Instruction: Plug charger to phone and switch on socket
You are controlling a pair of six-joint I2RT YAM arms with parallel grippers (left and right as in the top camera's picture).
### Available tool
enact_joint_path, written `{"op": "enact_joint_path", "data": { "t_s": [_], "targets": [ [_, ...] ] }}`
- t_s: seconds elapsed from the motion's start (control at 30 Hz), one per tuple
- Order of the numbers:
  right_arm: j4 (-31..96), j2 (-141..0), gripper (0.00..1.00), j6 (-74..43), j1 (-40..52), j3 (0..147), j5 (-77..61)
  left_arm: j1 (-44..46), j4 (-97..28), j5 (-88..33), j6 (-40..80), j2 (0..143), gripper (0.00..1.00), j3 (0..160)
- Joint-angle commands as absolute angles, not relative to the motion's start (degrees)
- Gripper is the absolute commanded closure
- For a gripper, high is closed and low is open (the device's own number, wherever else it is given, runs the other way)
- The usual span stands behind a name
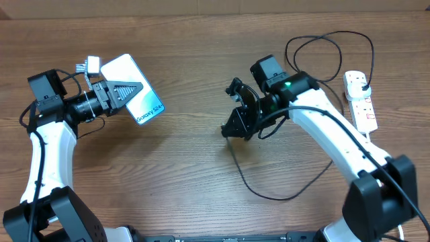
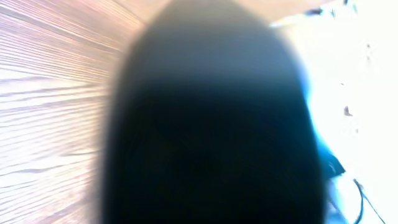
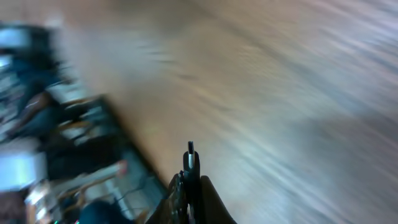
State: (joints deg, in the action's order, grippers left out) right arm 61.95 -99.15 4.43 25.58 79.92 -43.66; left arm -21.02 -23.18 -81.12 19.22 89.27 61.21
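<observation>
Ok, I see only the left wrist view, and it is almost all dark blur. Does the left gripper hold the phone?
Observer: Yes. In the overhead view the left gripper is shut on the phone, screen facing up.
Operator: And where is the connector?
Observer: The right gripper pinches the charger; its tip sticks out past the fingers.
Operator: Is the tip near the phone?
Observer: No. A bare stretch of table lies between the two grippers.

Table [image 1: 195,67] wood-grain, matt; phone [image 1: 127,70] screen glossy; socket [image 1: 361,101] smooth white plastic; charger [image 1: 282,199] matt black.
</observation>
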Motion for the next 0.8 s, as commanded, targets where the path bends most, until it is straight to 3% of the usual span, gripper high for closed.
{"op": "enact_joint_path", "data": {
  "t_s": [0.0,0.23,0.53,0.77],
  "targets": [
    [62.22,-99.55,0.96,13.13,26.09,80.29,-59.96,-18.13,-22.83,-88.49,19.4,88.05,0.95,62.08],
    [61.87,-99.55,0.96,14.02,27.29,80.29,-64.25,-12.67,-21.3,-84.77,24.43,88.05,0.96,62.11],
    [59.77,-99.55,0.96,15.31,27.42,80.29,-70.57,-7.22,-5.58,-84.18,42.78,88.05,0.96,62.11],
    [58.06,-99.55,0.96,17.93,27.42,80.29,-73.67,-4.19,-2.72,-82.89,49.78,88.05,0.96,62.11]
  ]
}}
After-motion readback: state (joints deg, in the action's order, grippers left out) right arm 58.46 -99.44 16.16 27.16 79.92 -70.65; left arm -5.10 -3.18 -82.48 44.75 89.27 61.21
